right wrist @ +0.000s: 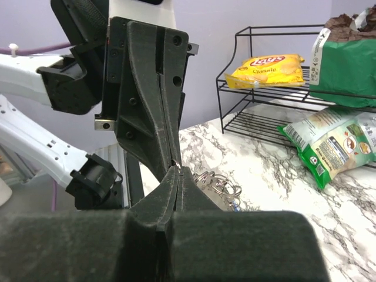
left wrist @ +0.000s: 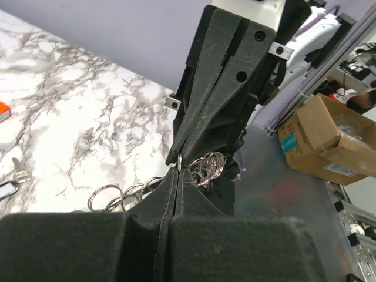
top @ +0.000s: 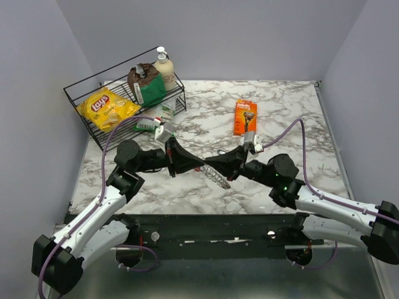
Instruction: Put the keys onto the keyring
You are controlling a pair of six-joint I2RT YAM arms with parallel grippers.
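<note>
My left gripper (top: 200, 166) and right gripper (top: 207, 167) meet tip to tip above the middle of the marble table. Both are shut on the thin silver keyring (top: 217, 177), whose many small rings hang fanned below the tips. In the left wrist view my gripper (left wrist: 178, 168) pinches the ring wire (left wrist: 178, 161), with ring clusters (left wrist: 207, 167) on both sides. In the right wrist view my gripper (right wrist: 180, 171) is shut too, and rings (right wrist: 218, 184) hang just past it with a bit of blue (right wrist: 234, 204) beneath. A small key (left wrist: 20, 171) lies on the table; its colour is unclear. The red key shows just below the gripper tips; the green key is not visible.
A black wire rack (top: 81, 93) at the back left holds a yellow Lay's bag (top: 106, 107), a brown bag (top: 143, 81), a soap bottle (top: 164, 67) and a green packet (right wrist: 332, 144). An orange razor pack (top: 245, 116) lies behind the grippers.
</note>
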